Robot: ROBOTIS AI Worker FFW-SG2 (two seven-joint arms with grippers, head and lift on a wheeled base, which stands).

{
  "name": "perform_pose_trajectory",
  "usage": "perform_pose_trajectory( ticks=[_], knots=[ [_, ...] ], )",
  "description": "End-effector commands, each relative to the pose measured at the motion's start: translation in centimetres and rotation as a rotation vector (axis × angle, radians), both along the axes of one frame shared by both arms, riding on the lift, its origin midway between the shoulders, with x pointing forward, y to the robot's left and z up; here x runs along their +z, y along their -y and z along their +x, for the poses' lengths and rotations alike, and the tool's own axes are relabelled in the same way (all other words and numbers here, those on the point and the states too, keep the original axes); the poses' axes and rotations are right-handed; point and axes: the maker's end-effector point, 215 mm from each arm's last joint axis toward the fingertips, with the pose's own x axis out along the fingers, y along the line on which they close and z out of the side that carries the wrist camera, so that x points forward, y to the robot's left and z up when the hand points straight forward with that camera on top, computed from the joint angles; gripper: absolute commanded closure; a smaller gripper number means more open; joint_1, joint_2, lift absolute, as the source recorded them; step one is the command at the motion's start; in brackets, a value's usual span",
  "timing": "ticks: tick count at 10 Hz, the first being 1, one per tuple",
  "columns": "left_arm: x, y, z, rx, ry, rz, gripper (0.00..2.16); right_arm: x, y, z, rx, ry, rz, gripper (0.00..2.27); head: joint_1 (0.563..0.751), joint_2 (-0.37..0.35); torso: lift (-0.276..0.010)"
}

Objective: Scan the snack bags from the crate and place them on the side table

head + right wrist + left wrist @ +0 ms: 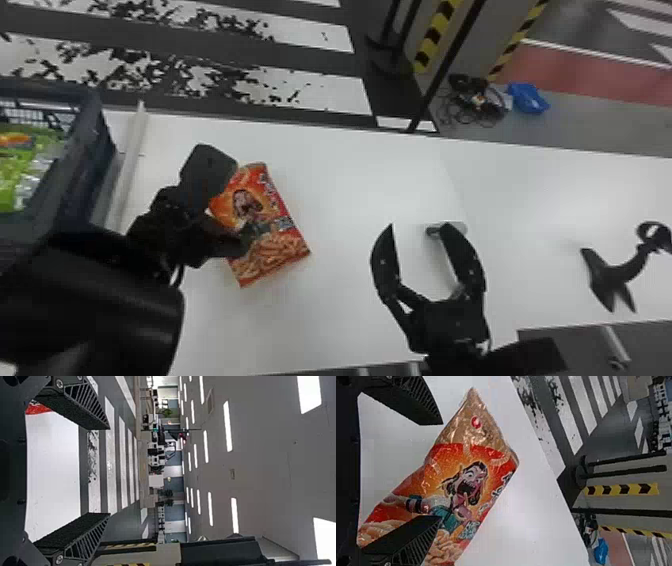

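While the head view looks down on the whole white table, the left wrist view gives the close look at the red-and-orange snack bag. From the head, the bag lies flat and slantwise on the tabletop, partly covered by the left gripper; from that wrist, its printed front shows a cartoon figure with a wide-open mouth, and a tan, shiny end with a small red mark. Seen there, the left gripper has its two ribbed fingers well apart, one overlapping the bag's edge and the other out over bare table, with nothing clamped between them. The right gripper also stands spread and empty above the table, to the right of the bag. Its own wrist view adds the room beyond: ceiling lights, striped floor, and a red sliver near the base of one finger. The head view, for its part, takes in the dark crate at the left with green bags inside, and a pale bar just beside it. A grey object is partly hidden by a right finger, and a curved black stand is at the right.
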Motion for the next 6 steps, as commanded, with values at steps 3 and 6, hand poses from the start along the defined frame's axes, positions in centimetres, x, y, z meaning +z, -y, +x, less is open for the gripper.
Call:
perform_pose_trajectory(
  ticks=[3, 6],
  knots=[
    [2.8, -3.8, -2.3, 0.101, 0.079, 0.041, 0.02, 0.1, -0.2, 0.1, 0.007, 0.002, 0.001, 0.10, 0.695, -0.223, -0.094],
    [6.8, -7.6, -2.6, 0.210, 0.209, -0.022, 0.03, 0.0, -0.7, 0.3, 0.044, -0.004, 0.019, 0.10, 0.695, -0.160, -0.094]
  ],
)
